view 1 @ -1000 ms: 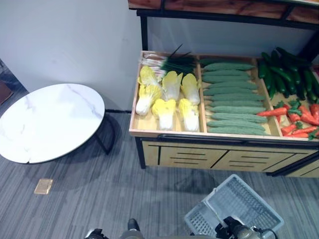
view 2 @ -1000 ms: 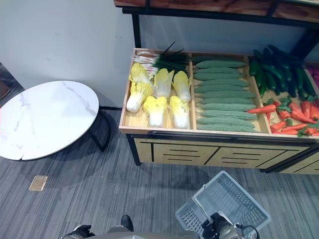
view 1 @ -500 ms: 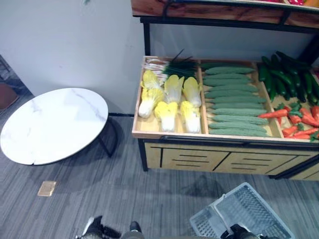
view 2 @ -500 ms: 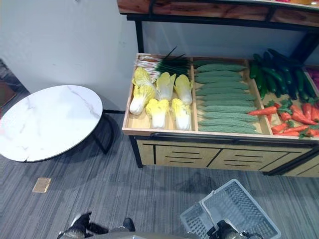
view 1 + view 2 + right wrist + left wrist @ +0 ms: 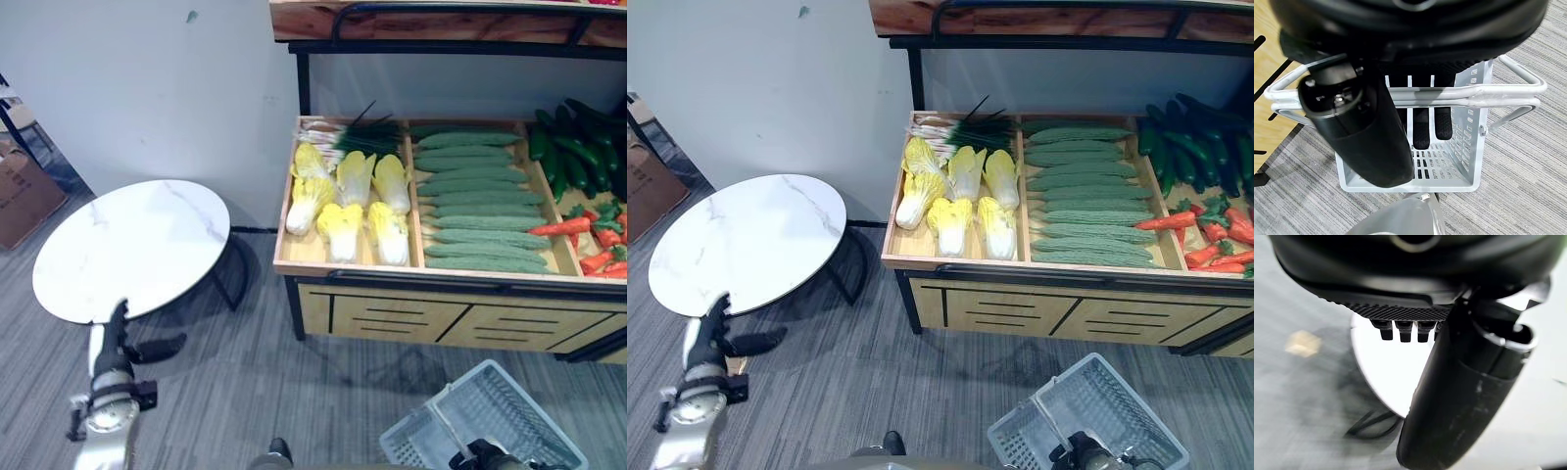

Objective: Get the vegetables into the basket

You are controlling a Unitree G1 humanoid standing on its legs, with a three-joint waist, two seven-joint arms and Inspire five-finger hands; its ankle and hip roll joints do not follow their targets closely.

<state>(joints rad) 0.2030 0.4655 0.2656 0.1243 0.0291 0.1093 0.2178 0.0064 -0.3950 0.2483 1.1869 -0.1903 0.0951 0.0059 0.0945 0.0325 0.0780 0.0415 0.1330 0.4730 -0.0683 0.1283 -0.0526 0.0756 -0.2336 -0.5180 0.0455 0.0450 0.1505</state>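
In right hand, curled round handles: grey slotted plastic basket, empty. Left hand loosely spread.

No readable text, labels, numbers or signs appear anywhere. The cardboard box at the left edge of the frame and the wooden stand at centre right carry no print that can be made out.

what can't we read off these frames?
- Right robot hand: fingers curl round the basket handles, but in the eye views the frame edge cuts it off.
- Basket floor: partly hidden by the thumb in the right wrist view.
- Carrots and dark cucumbers: cut off by the right edge.
- Left robot hand: fingers, except their tips, hidden by the palm in its wrist view.
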